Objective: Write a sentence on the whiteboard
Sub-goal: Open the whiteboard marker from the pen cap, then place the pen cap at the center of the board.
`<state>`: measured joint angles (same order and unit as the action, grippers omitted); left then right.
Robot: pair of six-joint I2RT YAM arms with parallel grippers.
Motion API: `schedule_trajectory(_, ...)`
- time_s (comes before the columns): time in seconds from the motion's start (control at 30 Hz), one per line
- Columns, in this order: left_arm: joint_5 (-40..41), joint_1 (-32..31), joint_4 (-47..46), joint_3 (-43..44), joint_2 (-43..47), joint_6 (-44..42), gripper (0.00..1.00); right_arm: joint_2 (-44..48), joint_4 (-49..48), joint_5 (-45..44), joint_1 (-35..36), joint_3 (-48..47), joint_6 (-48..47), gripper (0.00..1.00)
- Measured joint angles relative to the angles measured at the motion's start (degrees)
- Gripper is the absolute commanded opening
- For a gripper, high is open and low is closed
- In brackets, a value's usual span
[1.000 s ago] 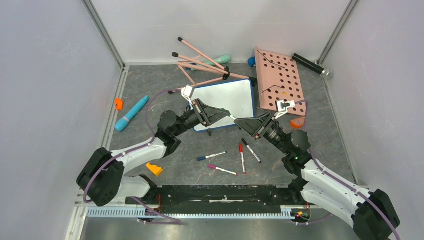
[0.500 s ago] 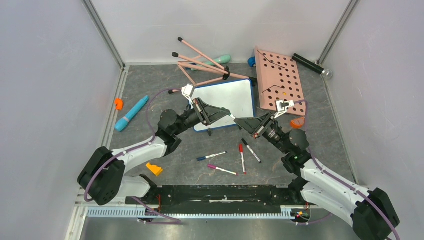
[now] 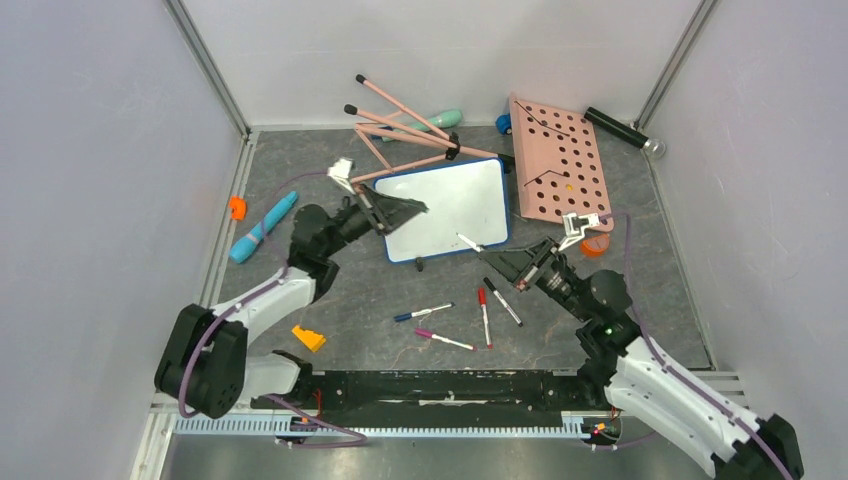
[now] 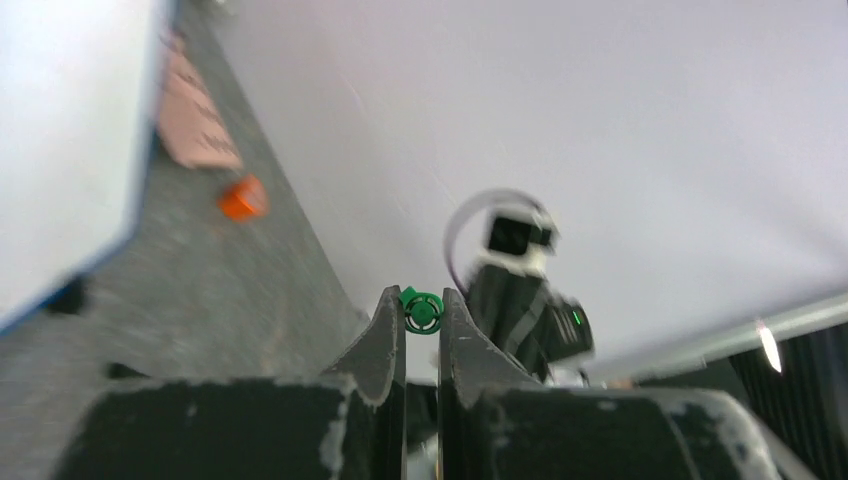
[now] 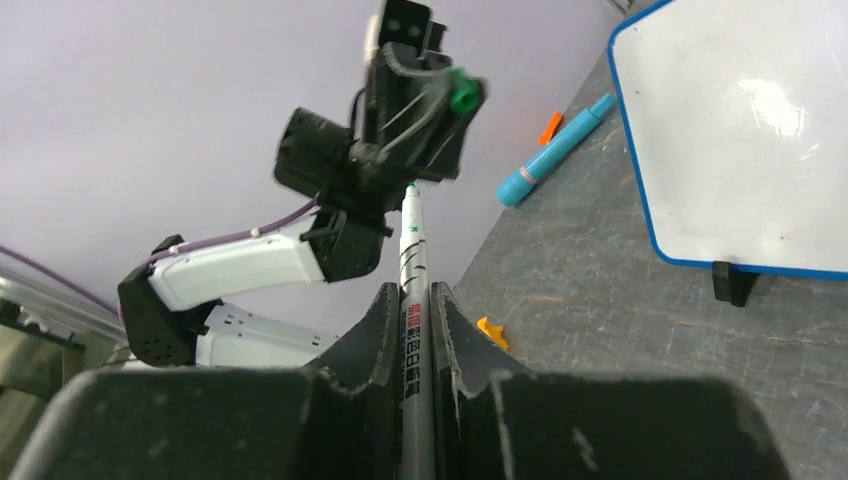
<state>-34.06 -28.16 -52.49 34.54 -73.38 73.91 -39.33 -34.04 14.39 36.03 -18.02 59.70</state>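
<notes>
The whiteboard [image 3: 450, 200] lies on the grey table [image 3: 340, 290] near the middle, slightly turned, its blue-framed face plain white with some glare and a small black foot [image 3: 419, 265] showing at its near edge. Its right edge is just beside the pink board with round holes [image 3: 560, 165], and its far left corner is near a bundle of pink sticks [image 3: 400, 125]. The left gripper [image 3: 412, 208] hovers over the board's left edge with its jaws nearly together, pinching a small green cap [image 4: 422, 310] at the fingertips. The right gripper [image 3: 500, 262] sits off the board's near right corner, closed on a white marker [image 3: 468, 242] whose tip end reaches over that corner; in the right wrist view the marker [image 5: 413, 260] runs out between the fingers and points toward the left arm. Nearer the arm bases, four loose markers lie well apart from the board: blue [image 3: 423, 313], pink [image 3: 444, 340], red [image 3: 485, 315] and black [image 3: 502, 300]. A teal pen-shaped thing [image 3: 263, 227] lies to the left, and an orange wedge [image 3: 308, 338] sits near the left arm
</notes>
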Motion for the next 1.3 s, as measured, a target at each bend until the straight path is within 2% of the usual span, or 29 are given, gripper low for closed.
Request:
schedule_trajectory(0.07,0.72,5.68,1.88,-1.38,1.44,-0.09,0.02,4.52,3.82,-0.68,0.02,0.22,-2.23,0.00)
schedule_trajectory(0.17,1.25,9.42,8.09,-3.28,5.11,-1.90,0.02,10.05,11.13,-3.48,0.11,-0.04,-7.23,0.00)
schedule_trajectory(0.3,4.50,9.35,24.09,-3.65,12.46,-9.86,0.02,9.64,23.43,-7.87,0.09,-4.28,-15.02,0.00)
schedule_trajectory(0.43,12.79,9.29,42.66,-3.72,19.96,-19.06,0.03,4.63,35.32,-10.78,0.11,-11.56,-23.96,0.00)
schedule_trajectory(0.53,18.58,9.29,52.22,-4.55,22.47,-23.78,0.02,3.19,39.71,-11.72,0.11,-13.25,-29.05,0.00)
schedule_trajectory(0.67,24.13,9.29,60.65,-5.18,20.48,-26.53,0.02,2.95,43.93,-13.31,0.11,-13.27,-33.00,0.00)
schedule_trajectory(0.87,26.53,9.35,66.62,-5.38,7.72,-27.06,0.03,1.11,46.80,-14.08,0.11,-13.27,-36.06,0.00)
schedule_trajectory(1.03,25.97,9.35,67.65,-6.14,1.99,-27.06,0.16,-0.04,47.87,-12.35,0.11,-13.27,-37.81,0.00)
schedule_trajectory(1.1,25.75,9.35,67.63,-6.05,1.75,-27.12,0.26,-0.13,48.52,-11.78,0.11,-13.27,-38.49,0.00)
schedule_trajectory(1.2,25.75,9.35,68.06,-5.92,1.66,-27.34,0.57,-0.09,48.98,-11.58,0.11,-13.27,-39.08,0.00)
schedule_trajectory(1.3,25.24,9.33,68.59,-4.48,1.68,-27.85,0.65,0.28,49.40,-11.61,0.11,-13.27,-39.65,0.00)
